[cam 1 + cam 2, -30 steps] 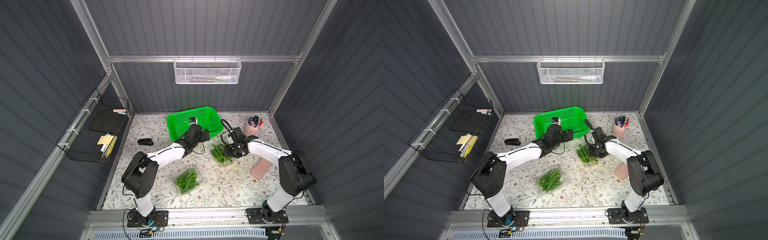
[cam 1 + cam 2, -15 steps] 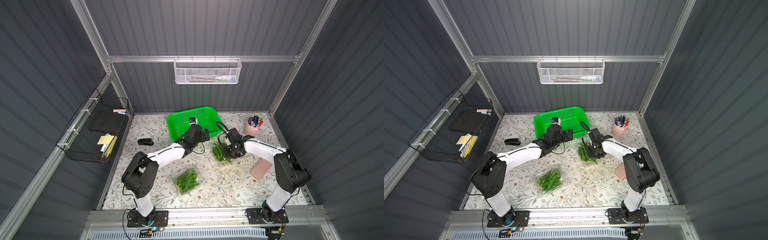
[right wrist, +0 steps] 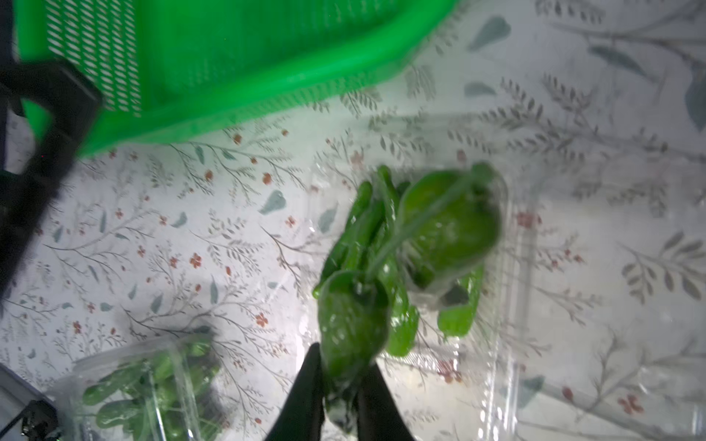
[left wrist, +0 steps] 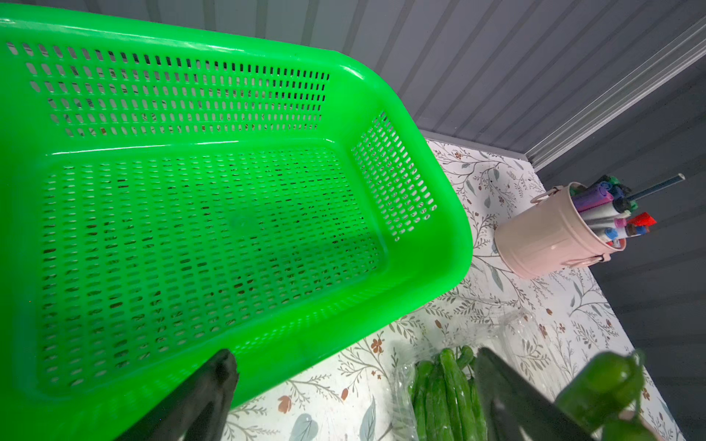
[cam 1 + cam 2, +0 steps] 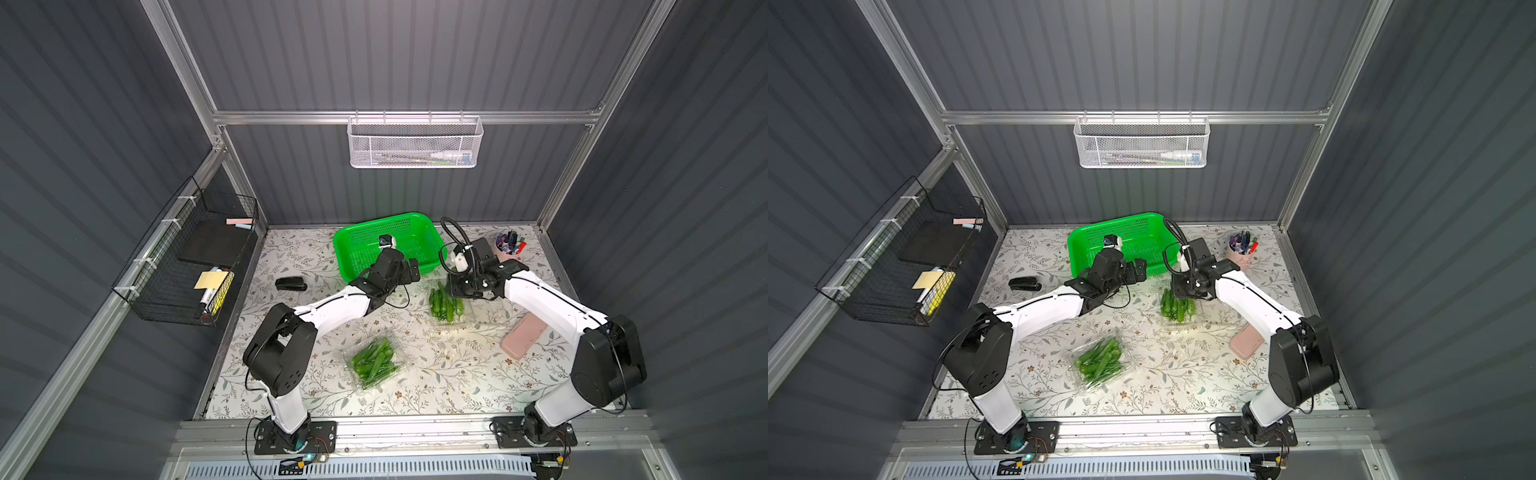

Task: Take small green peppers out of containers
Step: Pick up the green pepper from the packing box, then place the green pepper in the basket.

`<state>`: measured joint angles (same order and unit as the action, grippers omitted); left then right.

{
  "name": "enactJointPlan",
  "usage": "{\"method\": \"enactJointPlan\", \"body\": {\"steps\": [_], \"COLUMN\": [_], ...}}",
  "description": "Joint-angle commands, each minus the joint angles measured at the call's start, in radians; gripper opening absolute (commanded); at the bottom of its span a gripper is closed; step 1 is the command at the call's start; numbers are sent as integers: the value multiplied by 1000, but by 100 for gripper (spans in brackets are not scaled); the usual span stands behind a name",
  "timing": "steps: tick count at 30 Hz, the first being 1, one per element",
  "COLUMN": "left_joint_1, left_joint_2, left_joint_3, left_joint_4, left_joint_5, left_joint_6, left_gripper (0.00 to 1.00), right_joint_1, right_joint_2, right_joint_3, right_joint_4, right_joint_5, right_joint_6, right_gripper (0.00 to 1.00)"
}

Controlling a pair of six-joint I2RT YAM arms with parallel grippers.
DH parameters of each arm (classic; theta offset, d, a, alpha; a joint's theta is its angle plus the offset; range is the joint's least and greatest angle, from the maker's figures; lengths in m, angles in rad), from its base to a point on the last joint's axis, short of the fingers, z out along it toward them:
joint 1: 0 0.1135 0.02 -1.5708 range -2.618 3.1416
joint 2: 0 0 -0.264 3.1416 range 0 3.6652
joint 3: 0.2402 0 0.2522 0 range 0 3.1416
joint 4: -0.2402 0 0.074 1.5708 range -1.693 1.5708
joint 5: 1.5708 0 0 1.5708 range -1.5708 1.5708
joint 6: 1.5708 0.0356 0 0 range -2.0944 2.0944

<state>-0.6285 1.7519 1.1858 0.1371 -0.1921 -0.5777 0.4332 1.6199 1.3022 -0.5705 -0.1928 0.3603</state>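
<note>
With the basket (image 4: 439, 229) empty and both containers (image 5: 374, 363) stocked, the right gripper (image 3: 340, 385) clamps a first pepper (image 3: 351, 324); the left gripper (image 4: 353, 357) stands released.

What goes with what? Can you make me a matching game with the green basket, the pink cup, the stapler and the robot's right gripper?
Things:
1. green basket
2. pink cup
3. stapler
4. right gripper

Clues:
A. full of pens
B. pinching a small green pepper
C. black, lying on the table
D. little holes all over

Pairs: 1-D, 2-A, 3-C, 4-B
</note>
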Motion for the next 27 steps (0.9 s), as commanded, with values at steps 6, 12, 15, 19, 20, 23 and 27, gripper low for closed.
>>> {"method": "enactJointPlan", "body": {"steps": [6,12,15,19,20,23,27], "left_joint_1": [47,43,25,-45,-63,-129,-163], "left_joint_2": [-157,-151,-127,-44,-15,103,254], "left_joint_3": [-81,-47,-18,70,101,225,385], "left_joint_4": [-83,-130,-129,-137,-150,-213,-275], "left_joint_5": [-13,-25,20,126,150,223,337], "left_joint_6": [-48,43,96,221,250,318,335], "left_gripper": [99,99,99,99,99,99,99], "right_joint_1": [-5,-5,-8,-15,-24,-71,-176], "right_joint_2": [365,590,530,306,247,51,-144], "right_joint_3": [543,894,842,567,475,204,-27], "right_joint_4": [-5,-132,-119,-20,20,137,142], "right_joint_5": [-111,-110,-62,81,105,180,171], "right_joint_6": [-22,63,63,81,84,146,207], "right_gripper": [18,46,48,48,48,47,46]}}
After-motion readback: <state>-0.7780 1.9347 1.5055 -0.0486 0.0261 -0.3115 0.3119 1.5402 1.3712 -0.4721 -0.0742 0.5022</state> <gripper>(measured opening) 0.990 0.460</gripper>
